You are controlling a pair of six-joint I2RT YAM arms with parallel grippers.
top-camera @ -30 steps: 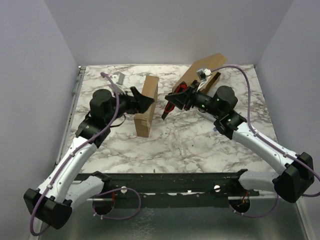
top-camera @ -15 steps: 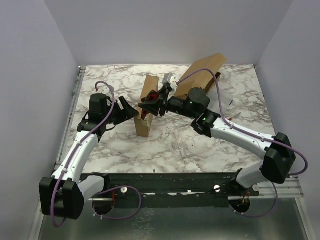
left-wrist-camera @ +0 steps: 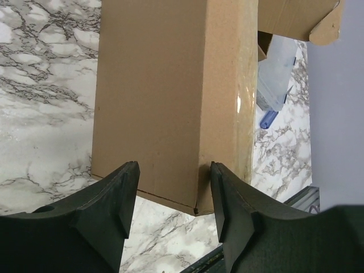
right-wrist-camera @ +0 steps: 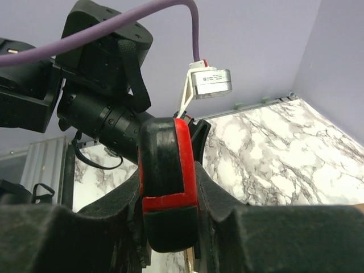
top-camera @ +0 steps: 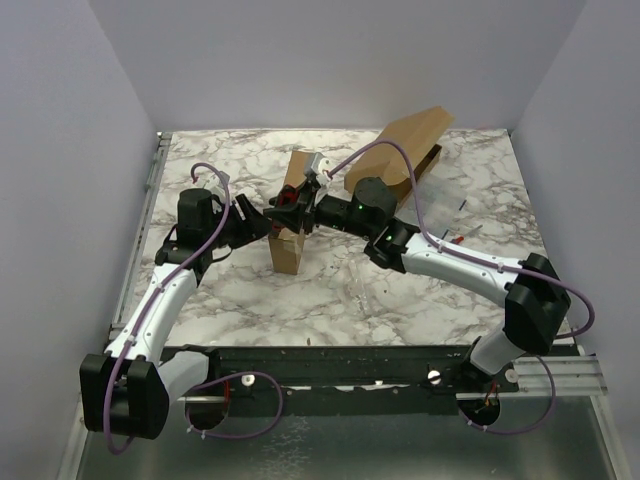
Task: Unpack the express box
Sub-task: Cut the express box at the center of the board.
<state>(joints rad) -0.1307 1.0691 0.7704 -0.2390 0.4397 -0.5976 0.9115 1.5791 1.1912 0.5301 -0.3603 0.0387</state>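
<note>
The express box [top-camera: 286, 248], a narrow brown cardboard carton, stands on end in the middle of the marble table. My left gripper [top-camera: 262, 228] is at its left side, low down. In the left wrist view the box [left-wrist-camera: 170, 96] fills the frame, and the left gripper [left-wrist-camera: 172, 170] is open, its fingers astride the box's near bottom corner, the right one touching the box's narrow side. My right gripper [top-camera: 292, 206] reaches across from the right to the box's upper part. It is shut on a red and black cutter [right-wrist-camera: 168, 170], which hides the box's top from the right wrist view.
A larger opened cardboard box [top-camera: 410, 140] leans at the back right. A clear plastic pouch with a blue item [left-wrist-camera: 276, 74] lies beside it. A small red-tipped item [top-camera: 455, 238] lies on the table at the right. A metal rail [top-camera: 150, 180] runs along the left edge.
My right arm has swung left from the larger box to the standing box, carrying the cutter. The left gripper's jaws have narrowed around the box's lower corner.
</note>
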